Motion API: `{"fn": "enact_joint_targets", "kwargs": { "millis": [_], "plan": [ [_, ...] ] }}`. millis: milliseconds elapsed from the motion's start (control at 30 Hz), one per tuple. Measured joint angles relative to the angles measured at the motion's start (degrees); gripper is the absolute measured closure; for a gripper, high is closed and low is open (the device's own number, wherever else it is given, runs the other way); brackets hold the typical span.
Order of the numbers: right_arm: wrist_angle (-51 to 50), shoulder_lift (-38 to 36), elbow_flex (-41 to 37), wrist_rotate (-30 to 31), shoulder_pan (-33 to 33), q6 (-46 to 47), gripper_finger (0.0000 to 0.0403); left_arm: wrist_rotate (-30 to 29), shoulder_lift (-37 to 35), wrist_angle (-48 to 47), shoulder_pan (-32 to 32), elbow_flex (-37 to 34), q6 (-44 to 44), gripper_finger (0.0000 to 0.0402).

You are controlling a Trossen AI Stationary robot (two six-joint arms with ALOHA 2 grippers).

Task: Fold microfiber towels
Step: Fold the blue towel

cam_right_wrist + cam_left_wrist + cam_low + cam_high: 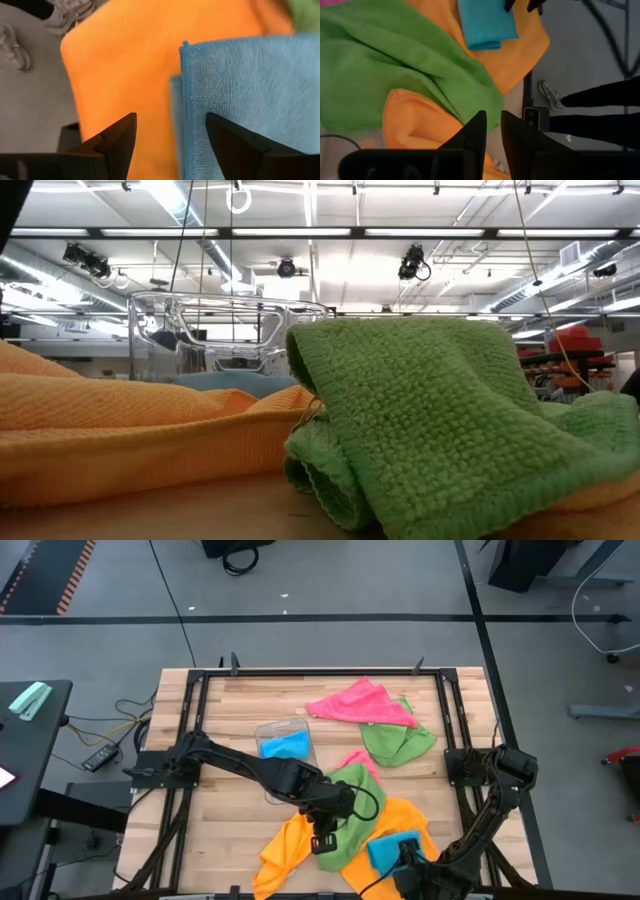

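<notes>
A green towel [350,802] lies crumpled over an orange towel [292,852] at the table's near middle. My left gripper [492,121] [325,838] slants down at the green towel's near edge, its fingers almost together. A folded sky-blue towel [250,95] [393,847] rests flat on the orange towel [135,65]. My right gripper [170,131] [405,862] hovers open over the blue towel's folded edge, one finger over the orange cloth and one over the blue. A pink towel [358,702] and a second green one [400,742] lie at the far right. My left gripper hangs above the green towel's near edge [487,111] with nothing between its two fingertips, coming from above at a slant. The towel lies slack on the orange towel [415,120].
A clear plastic tray [285,730] holding blue cloth stands left of centre. A bit of pink cloth [355,758] peeks out behind the green towel. A person's legs and shoes [555,95] stand beyond the table's near edge. Bare wood shows at the far left.
</notes>
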Motion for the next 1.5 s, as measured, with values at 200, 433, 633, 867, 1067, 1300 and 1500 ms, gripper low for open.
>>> {"fn": "enact_joint_targets", "kwargs": {
  "millis": [200,433,633,867,1067,1300,1500],
  "plan": [
    [-2.05,0.00,0.01,8.18,1.19,0.32,0.0155,0.01,0.03,-2.08,-0.84,-0.02,0.60,0.0337],
    [-2.69,0.00,0.48,11.83,3.22,-1.92,0.0169,-0.01,0.06,-4.20,-1.14,-0.02,2.06,0.0336],
    [-2.55,2.31,0.14,13.50,3.31,-2.97,0.0173,0.02,0.06,-4.49,-1.21,-0.02,2.21,0.0344],
    [-2.40,4.79,0.20,13.34,3.37,-3.09,0.0173,-0.01,0.06,-4.64,-2.07,-0.02,2.03,0.0340],
    [-2.46,4.95,0.22,13.67,3.63,-4.10,0.0173,0.02,0.06,-4.66,-2.43,-0.02,2.01,0.0348],
    [-3.25,6.42,0.16,14.05,3.48,-4.46,0.0173,0.02,0.06,-4.92,-2.69,-0.04,1.96,0.0350],
    [-3.23,6.62,0.16,14.05,3.52,-4.49,0.0173,0.02,0.06,-4.89,-2.68,-0.04,1.89,0.0345]
  ]
}}
